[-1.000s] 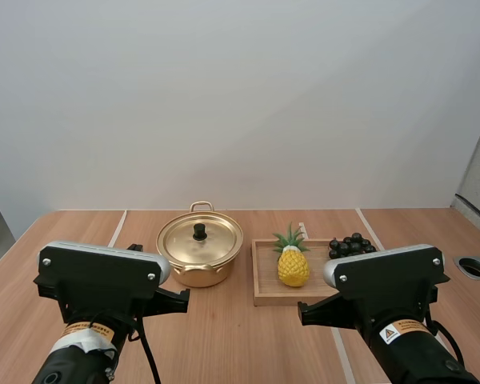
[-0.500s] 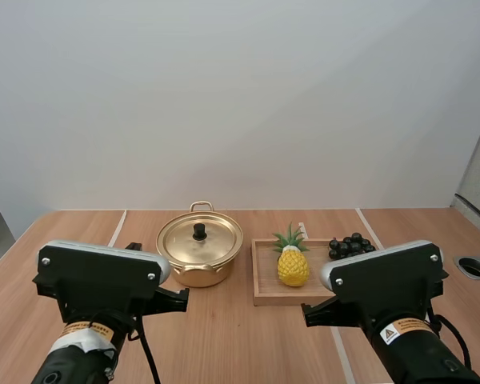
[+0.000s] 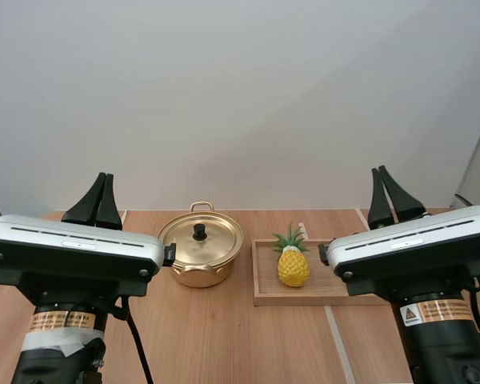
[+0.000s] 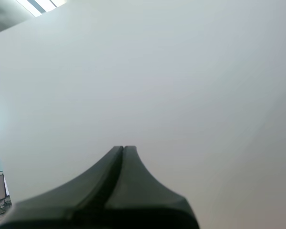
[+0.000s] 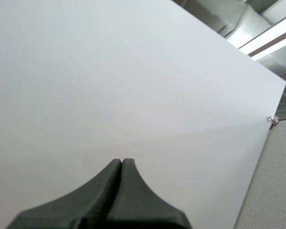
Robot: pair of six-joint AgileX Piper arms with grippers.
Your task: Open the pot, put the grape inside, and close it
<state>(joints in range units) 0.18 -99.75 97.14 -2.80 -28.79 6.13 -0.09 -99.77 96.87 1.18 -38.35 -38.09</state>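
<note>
A gold pot (image 3: 194,274) stands at the table's middle left, its lid (image 3: 212,240) on it with a black knob (image 3: 199,231). My left gripper (image 3: 106,178) is raised in front of the pot's left side, pointing up, fingers shut together on nothing. My right gripper (image 3: 379,171) is lifted the same way above the tray's right end, shut and empty. Against the white wall, the left gripper (image 4: 123,148) and the right gripper (image 5: 121,161) each appear as one dark wedge. The right arm's wrist hides the tray's right end.
A wooden tray (image 3: 268,282) lies right of the pot with a yellow pineapple (image 3: 293,266) on it. Bare wooden tabletop lies in front of the pot and tray, between the two arms.
Both arms have pitched their wrists upward, so the shut fingers now point up at the wall. The right wrist now covers the dark grapes seen earlier on the tray's right end.
</note>
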